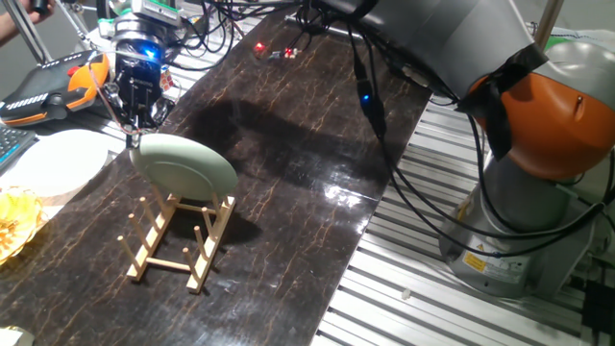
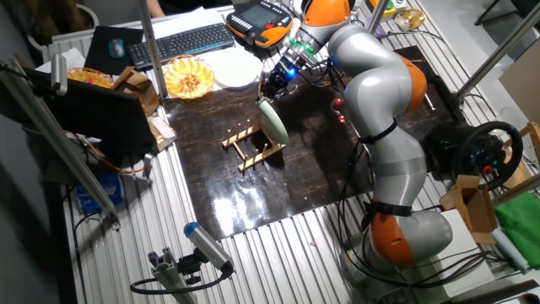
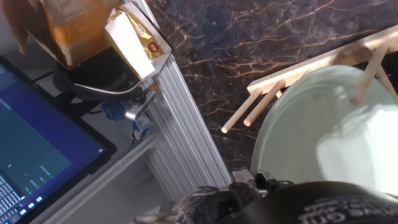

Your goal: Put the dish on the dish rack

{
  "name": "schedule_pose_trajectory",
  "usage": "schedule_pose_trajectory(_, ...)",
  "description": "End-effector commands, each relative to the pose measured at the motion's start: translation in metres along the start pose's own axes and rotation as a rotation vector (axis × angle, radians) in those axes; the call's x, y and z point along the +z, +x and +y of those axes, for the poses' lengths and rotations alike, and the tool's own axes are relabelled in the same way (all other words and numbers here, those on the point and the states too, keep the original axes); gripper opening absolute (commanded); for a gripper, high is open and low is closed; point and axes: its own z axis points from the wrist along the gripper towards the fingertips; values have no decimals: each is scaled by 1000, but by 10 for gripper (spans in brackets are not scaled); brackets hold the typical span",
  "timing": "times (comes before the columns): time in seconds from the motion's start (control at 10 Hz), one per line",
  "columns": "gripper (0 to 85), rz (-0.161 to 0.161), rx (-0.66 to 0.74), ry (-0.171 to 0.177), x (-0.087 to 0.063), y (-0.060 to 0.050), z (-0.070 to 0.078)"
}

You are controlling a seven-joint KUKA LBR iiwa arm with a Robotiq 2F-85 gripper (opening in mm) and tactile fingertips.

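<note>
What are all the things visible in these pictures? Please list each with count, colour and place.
dish: 1, pale mint green, tilted on the dish rack, rim at the tool
dish rack: 1, light wood, on the dark table
table: 1, dark marbled top
white plate: 1, white, beside the table edge
yellow bowl: 1, yellow, near the keyboard
keyboard: 1, black, behind the table
arm: 1, grey and orange
tool: 1, black, at the dish's upper rim; grip unclear

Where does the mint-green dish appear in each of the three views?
One fixed view: the dish is left of centre, tilted, on the dish rack.
The other fixed view: the dish is at upper centre, below the gripper.
Hand view: the dish fills the lower right.
Shared landmark: the dish rack.
</note>
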Motion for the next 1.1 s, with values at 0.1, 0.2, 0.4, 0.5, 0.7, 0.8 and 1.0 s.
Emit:
schedule_pose_trajectory(0.1, 133, 1, 14, -1, 2, -3, -1)
schedule_pose_trajectory(0.2, 120, 1, 11, -1, 3, -4, -2)
schedule_pose_trajectory(0.4, 153, 0, 11, 4, 3, -6, -2)
schedule_pose_trajectory(0.5, 160, 2, 21, 11, 3, -6, -1)
schedule_pose_trajectory(0.7, 183, 2, 34, 22, 3, -5, 3)
schedule_pose_trajectory(0.8, 190, 5, 34, 23, 0, -4, 4)
schedule_pose_trajectory(1.0, 217, 8, 40, 52, -7, -3, 6)
